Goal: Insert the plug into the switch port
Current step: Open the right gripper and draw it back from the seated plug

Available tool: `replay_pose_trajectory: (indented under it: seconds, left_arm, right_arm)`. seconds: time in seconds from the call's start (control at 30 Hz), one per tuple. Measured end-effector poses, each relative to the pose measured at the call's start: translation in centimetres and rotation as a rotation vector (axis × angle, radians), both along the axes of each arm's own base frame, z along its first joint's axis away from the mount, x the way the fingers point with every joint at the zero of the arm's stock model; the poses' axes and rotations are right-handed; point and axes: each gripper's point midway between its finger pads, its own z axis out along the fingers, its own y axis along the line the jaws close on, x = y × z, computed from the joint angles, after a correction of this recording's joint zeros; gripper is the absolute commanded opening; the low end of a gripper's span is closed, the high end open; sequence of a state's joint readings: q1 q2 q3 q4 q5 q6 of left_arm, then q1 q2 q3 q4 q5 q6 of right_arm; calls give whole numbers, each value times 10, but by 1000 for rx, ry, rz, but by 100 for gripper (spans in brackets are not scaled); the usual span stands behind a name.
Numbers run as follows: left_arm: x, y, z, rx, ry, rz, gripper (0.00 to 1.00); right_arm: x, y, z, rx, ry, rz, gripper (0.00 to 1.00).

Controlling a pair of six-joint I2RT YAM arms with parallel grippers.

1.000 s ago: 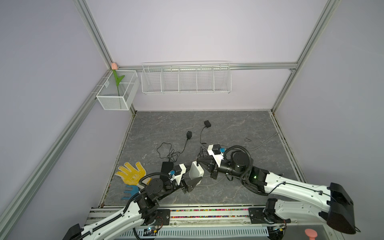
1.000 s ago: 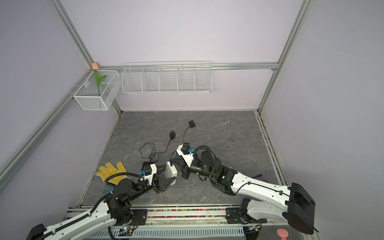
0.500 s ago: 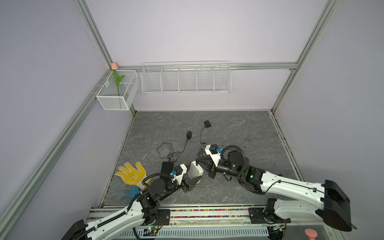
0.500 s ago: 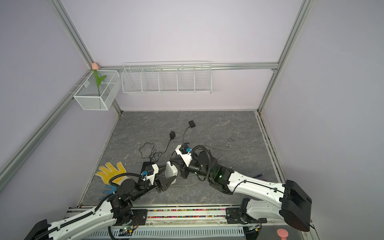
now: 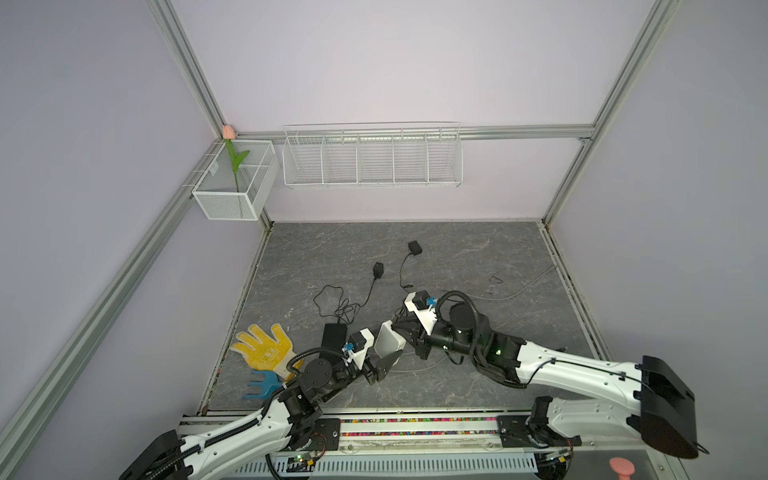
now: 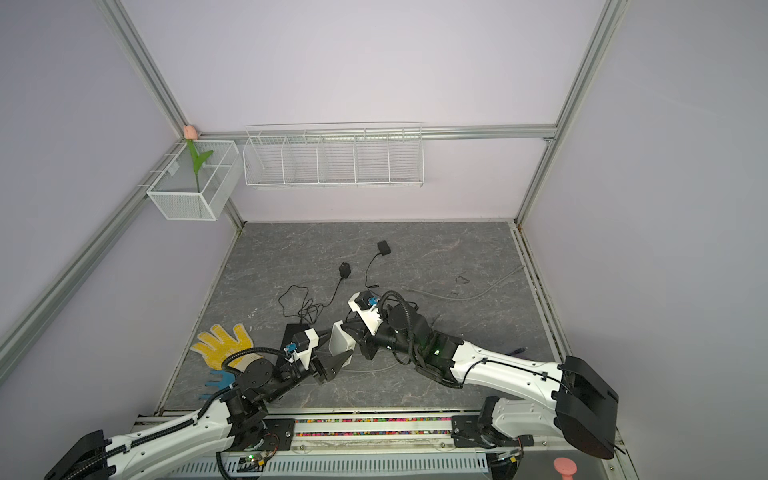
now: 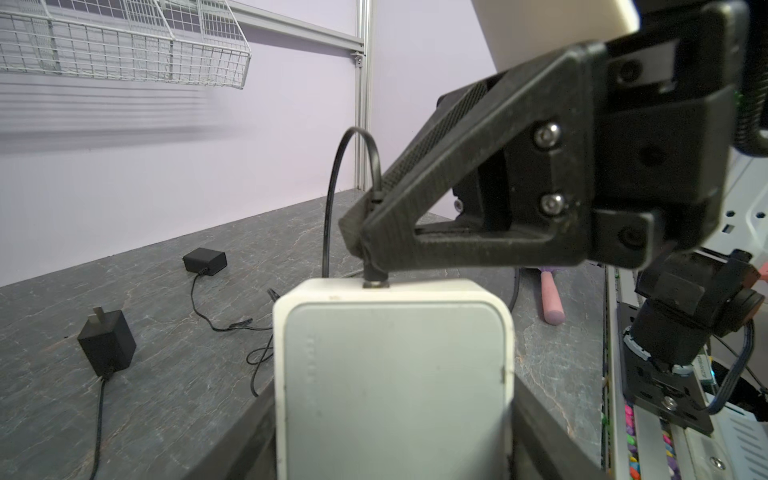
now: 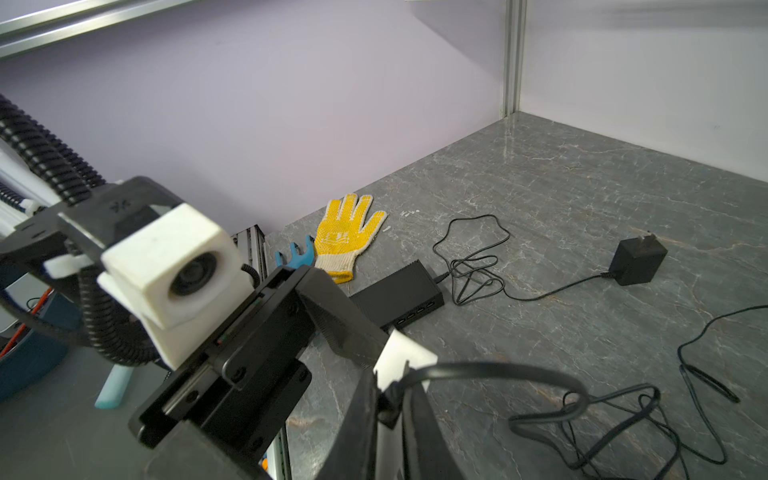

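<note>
Right claw (image 7: 365, 253): clenched on the black plug (image 7: 374, 275), my fingertips right at the edge of the switch.
Plug: its tip sits in the port (image 7: 376, 284) on the narrow edge of the white switch (image 7: 395, 374). My near finger hides how deep it goes.
Cable (image 7: 332, 187): arches up from the plug, then drops behind the switch.
Left claw (image 5: 384, 349): grasping the switch by its two sides and holding it up off the grey table (image 5: 457, 257), with the port edge facing my right claw.
Just changed: over the last second my right arm has slid in toward the switch, which has hardly moved. The gap between plug and port has closed.
Meaning: I judge the insertion done or nearly so. Next I should ease my right fingers off without dragging the plug back out.
</note>
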State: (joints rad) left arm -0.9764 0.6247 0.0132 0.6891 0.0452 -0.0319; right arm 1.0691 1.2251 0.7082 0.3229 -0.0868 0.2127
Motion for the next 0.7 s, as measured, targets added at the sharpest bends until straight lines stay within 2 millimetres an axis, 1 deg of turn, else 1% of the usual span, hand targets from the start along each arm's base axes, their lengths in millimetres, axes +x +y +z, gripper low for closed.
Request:
replay_pose_trajectory:
  seconds: [0.2, 0.27, 0.37, 0.43, 0.7]
  left_arm:
    - [-1, 2, 9, -28, -19, 0, 0]
    - [-2, 3, 11, -35, -24, 0, 0]
    - [-2, 3, 13, -41, -32, 0, 0]
    - [-4, 3, 15, -45, -40, -5, 0]
    - [-8, 4, 24, -65, -68, -19, 0]
  right_arm:
    - [-4, 4, 10, 7, 0, 29, 14]
    - [-5, 4, 13, 7, 1, 34, 19]
    - [-4, 4, 14, 2, -3, 33, 30]
    - [-3, 2, 16, 4, -4, 28, 36]
    - [-8, -4, 25, 15, -8, 37, 39]
